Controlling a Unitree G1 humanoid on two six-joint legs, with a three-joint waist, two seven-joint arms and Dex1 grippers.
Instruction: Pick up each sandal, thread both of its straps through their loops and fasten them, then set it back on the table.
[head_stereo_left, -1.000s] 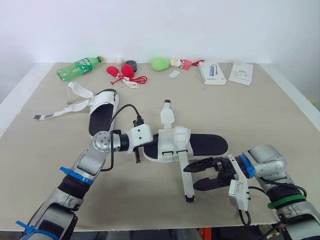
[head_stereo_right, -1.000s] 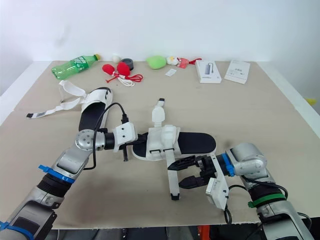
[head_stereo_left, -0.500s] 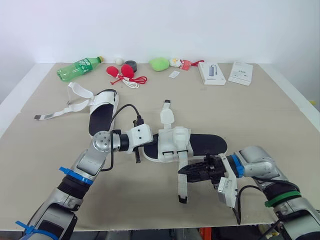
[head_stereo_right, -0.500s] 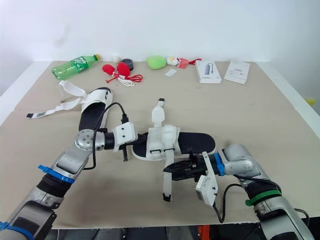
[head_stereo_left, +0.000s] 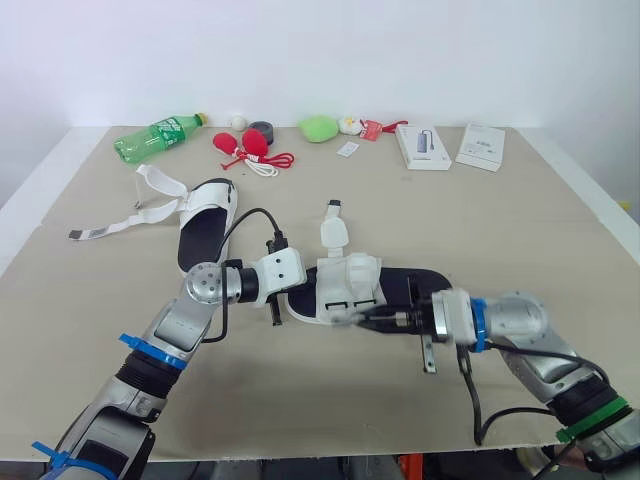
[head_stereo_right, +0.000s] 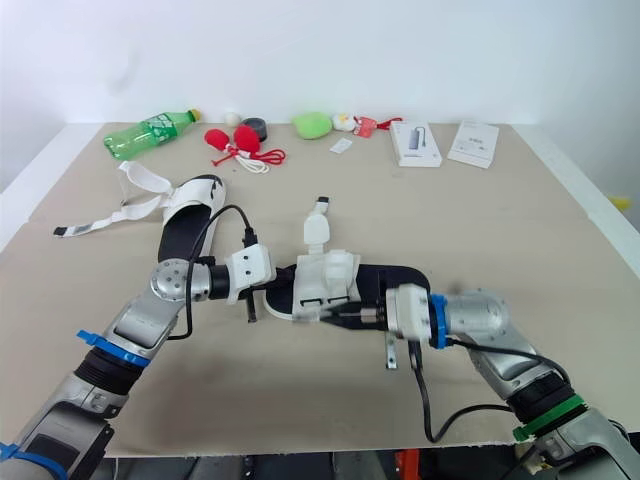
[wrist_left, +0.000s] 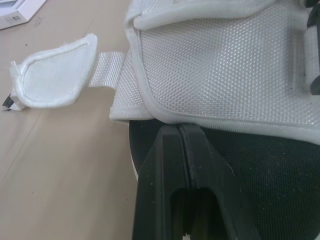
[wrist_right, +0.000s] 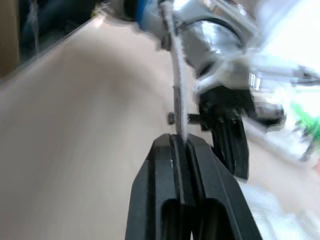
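Observation:
The near sandal (head_stereo_left: 349, 284), white mesh upper on a black sole (head_stereo_left: 418, 283), lies at the table's middle. One of its tabs (wrist_left: 52, 77) sticks out toward the far side. My left gripper (head_stereo_left: 275, 312) is shut, its tips (wrist_left: 183, 131) resting against the sole's edge under the upper. My right gripper (head_stereo_left: 368, 318) is shut on the sandal's long white strap (wrist_right: 178, 95) just in front of the upper; the strap's free end (head_stereo_left: 427, 354) sticks out past my fingertips. The second sandal (head_stereo_left: 206, 224) lies to the far left with its straps (head_stereo_left: 140, 207) undone and spread on the table.
Along the far edge lie a green bottle (head_stereo_left: 160, 136), red items with a cord (head_stereo_left: 248, 147), a black roll (head_stereo_left: 262, 128), a green lump (head_stereo_left: 320, 127) and two white boxes (head_stereo_left: 424, 146) (head_stereo_left: 482, 146). The table's front edge runs close under both arms.
My right gripper has shut on the long strap, moved in toward the sandal and rolled over, lifting the strap's end off the table at the front. The left arm has not moved.

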